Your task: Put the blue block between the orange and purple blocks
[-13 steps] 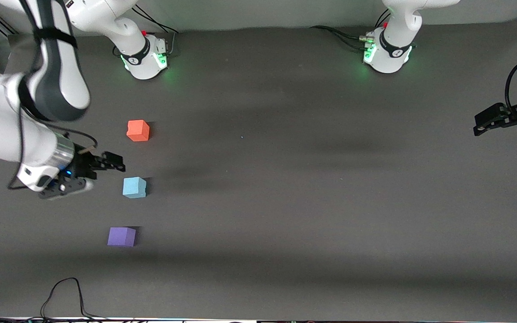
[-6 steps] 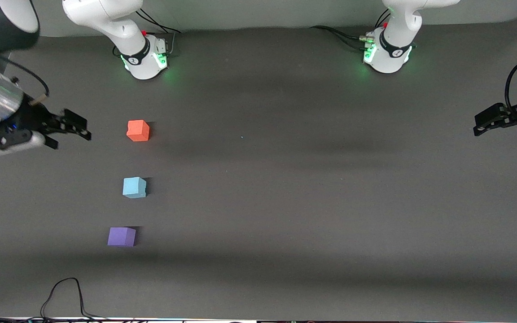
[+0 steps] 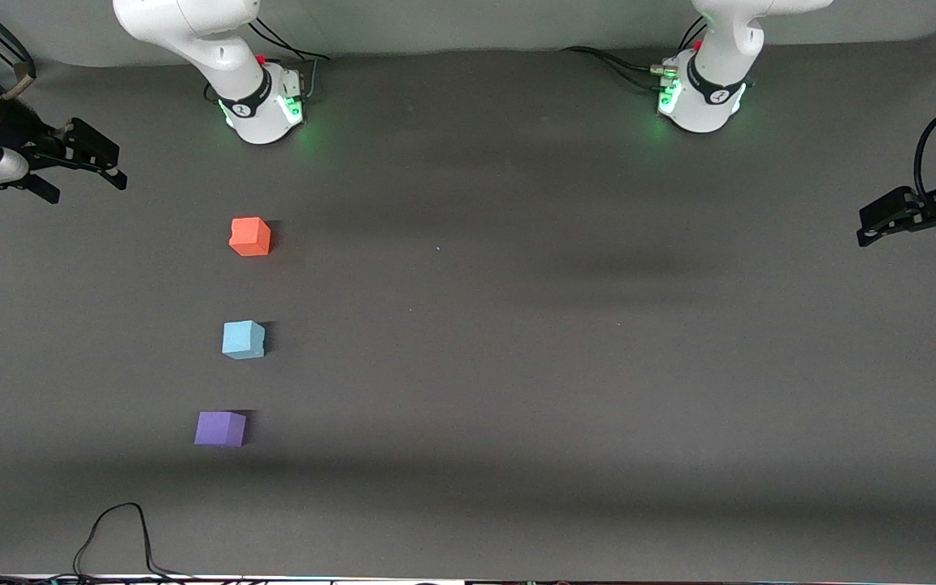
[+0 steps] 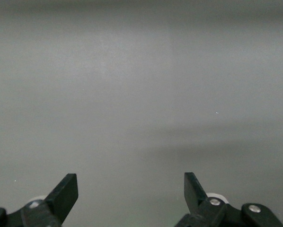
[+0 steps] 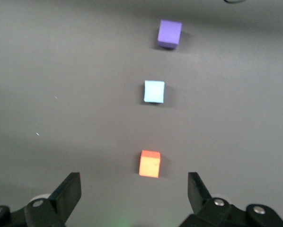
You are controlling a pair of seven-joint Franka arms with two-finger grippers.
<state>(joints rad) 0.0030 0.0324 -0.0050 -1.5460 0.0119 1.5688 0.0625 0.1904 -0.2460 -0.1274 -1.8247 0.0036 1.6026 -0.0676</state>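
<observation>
You have three blocks on the table (image 3: 565,390), one of each colour, and none carries a label or any writing you could read. The blue block (image 3: 243,340) sits between the orange block (image 3: 250,236) and the purple block (image 3: 220,428), in a loose line at the right arm's end of the table: orange is farthest from the front camera, purple nearest, and blue is apart from both, touching neither. The line is not quite straight, since purple lies a little more toward the table's edge than the other two. Your right wrist view shows the same three in a row, purple (image 5: 170,33), blue (image 5: 154,91) and orange (image 5: 150,163), with gaps between them. You have two arms, each with one tool. The right tool (image 3: 82,166) hangs over the table's edge at its own end, clear of the blocks, its fingers (image 5: 68,191) spread wide with nothing between them. The left tool (image 3: 890,219) waits over the opposite end of the table, well apart from the blocks, its fingers (image 4: 66,194) also spread and empty; its wrist view shows only bare grey surface. The two bases each bear a small dark ring mark and glow green, but you cannot make out any lettering there. One black cable (image 3: 123,532) loops on the table near the front camera.
</observation>
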